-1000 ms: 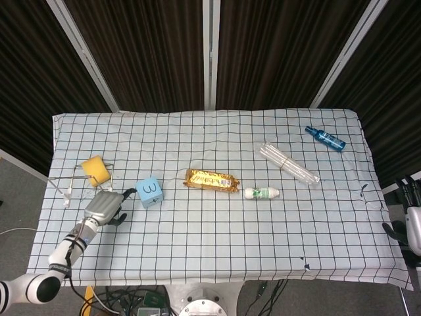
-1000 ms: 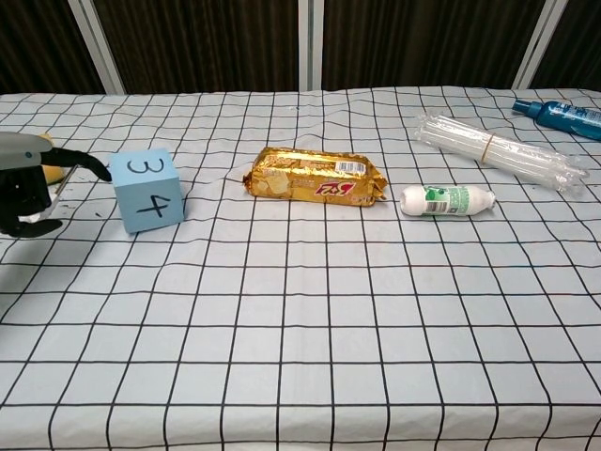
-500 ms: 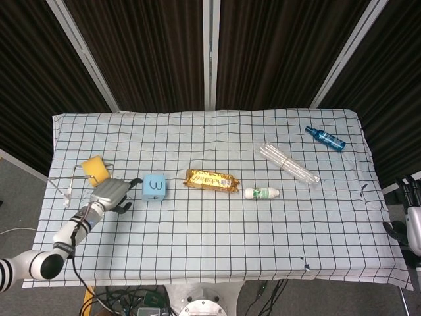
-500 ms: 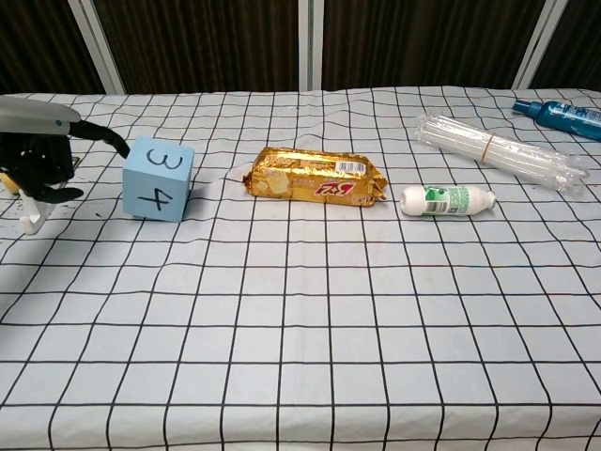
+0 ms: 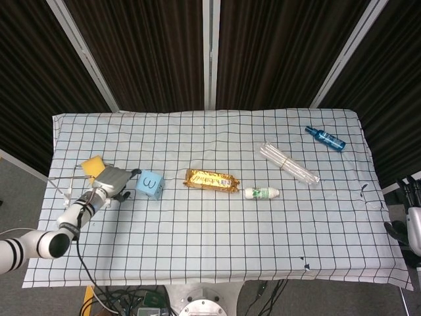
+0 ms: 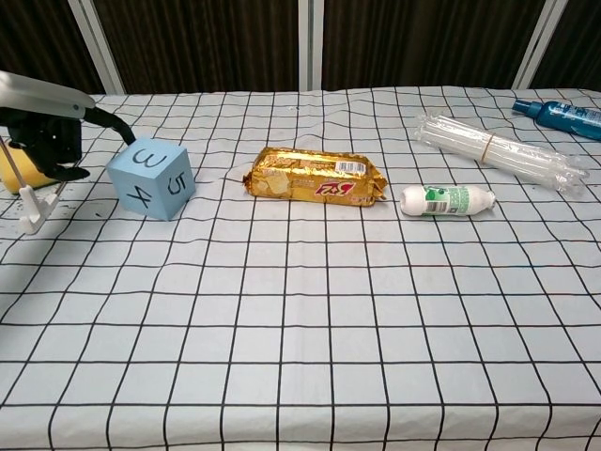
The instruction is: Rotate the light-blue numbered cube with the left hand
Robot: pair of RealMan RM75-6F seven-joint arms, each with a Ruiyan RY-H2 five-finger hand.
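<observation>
The light-blue numbered cube (image 5: 150,184) stands on the checked cloth left of centre. In the chest view the cube (image 6: 151,178) sits corner-on, showing faces marked 3, 4 and 5. My left hand (image 5: 113,183) is just left of it, silver back upward. One dark finger (image 6: 113,124) stretches out to the cube's upper left edge and touches it, while the other fingers hang curled over the cloth and hold nothing. My right hand (image 5: 413,222) hangs off the table's right edge, far from the cube, with nothing in it.
A yellow sponge (image 5: 94,168) and a thin wire piece (image 6: 31,211) lie right behind and beside my left hand. A gold biscuit pack (image 6: 316,177), a small white bottle (image 6: 447,200), a clear tube pack (image 6: 498,150) and a blue spray bottle (image 6: 563,115) lie to the right.
My left hand has moved away from me along the cube's left side, pushing it. The cube has turned, bringing its 5 face into the chest view. The right hand has not moved.
</observation>
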